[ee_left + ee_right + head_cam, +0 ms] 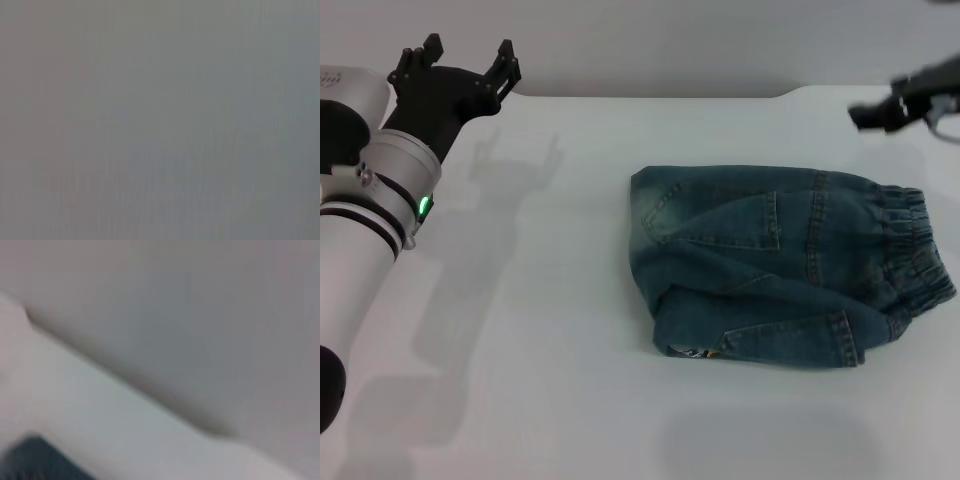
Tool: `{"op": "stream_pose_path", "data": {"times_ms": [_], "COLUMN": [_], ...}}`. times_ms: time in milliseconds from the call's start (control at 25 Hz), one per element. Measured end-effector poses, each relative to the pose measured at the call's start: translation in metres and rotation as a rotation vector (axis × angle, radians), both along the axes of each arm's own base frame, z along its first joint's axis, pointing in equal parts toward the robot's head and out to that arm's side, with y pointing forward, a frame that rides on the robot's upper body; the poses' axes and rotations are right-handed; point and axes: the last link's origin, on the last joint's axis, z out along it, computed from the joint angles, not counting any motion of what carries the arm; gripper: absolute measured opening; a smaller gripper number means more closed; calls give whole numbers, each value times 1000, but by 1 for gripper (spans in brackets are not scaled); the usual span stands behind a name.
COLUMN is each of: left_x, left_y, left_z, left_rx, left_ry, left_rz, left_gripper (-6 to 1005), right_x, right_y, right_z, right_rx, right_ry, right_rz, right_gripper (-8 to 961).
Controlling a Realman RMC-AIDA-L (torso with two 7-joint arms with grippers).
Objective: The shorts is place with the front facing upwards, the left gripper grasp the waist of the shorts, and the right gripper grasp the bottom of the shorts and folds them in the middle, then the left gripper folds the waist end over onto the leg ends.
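**Shorts folded; both arms drawn clear**

Head view. The shorts [785, 265] lie right of centre on the white table [540, 330], doubled over into a compact bundle. The gathered waist [918, 255] sits at the robot's right end, and a leg hem [760, 350] with a sliver of the print shows along the near edge. You should judge the fold by that near edge: the layers look slightly offset there, so check their alignment before calling the task finished. The left gripper [466, 62] hangs over the far left corner, well apart from the cloth, fingers spread and holding nothing. The right gripper [880, 112] shows only as a dark tip at the far right edge, above and clear of the waist; you cannot tell how its fingers stand.

Left wrist view. A featureless grey field; nothing to steer by here.

Right wrist view. A table edge and one dark corner, probably the shorts [40, 462]; too vague to guide any correction.
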Motion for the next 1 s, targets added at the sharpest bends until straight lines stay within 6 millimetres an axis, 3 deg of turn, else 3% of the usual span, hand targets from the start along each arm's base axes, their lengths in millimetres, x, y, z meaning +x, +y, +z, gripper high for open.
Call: {"op": "stream_pose_path", "data": {"times_ms": [200,360,520,640,720,880,1000], "left_x": [-1,-2,0,3,5,12,18], "left_y": [0,-2,-3,-4,-6,-12,-20], "left_z": [0,1,0,-4,-6,-15,-25], "left_rx": [1,6,4,-11,-19,-47,-76], "left_ry": [1,-1,2,5,6,8,8], "left_rz": [1,2,-6,-16,-24,-47,-69], "left_gripper": [849,849,849,849,849,849,849], "right_x": [-22,-19,-19,-8,9,22,37], "right_y": [-17,-28,-50,-66,-85,-106,-121], "right_z": [-4,-13,-36,-56,-72,-72,-69], "right_rx": [132,244,442,541,634,751,827], "right_ry": [102,131,197,218,219,256,304], "right_rz": [226,328,488,560,627,640,560], "right_gripper": [574,575,575,576,575,570,445]}}
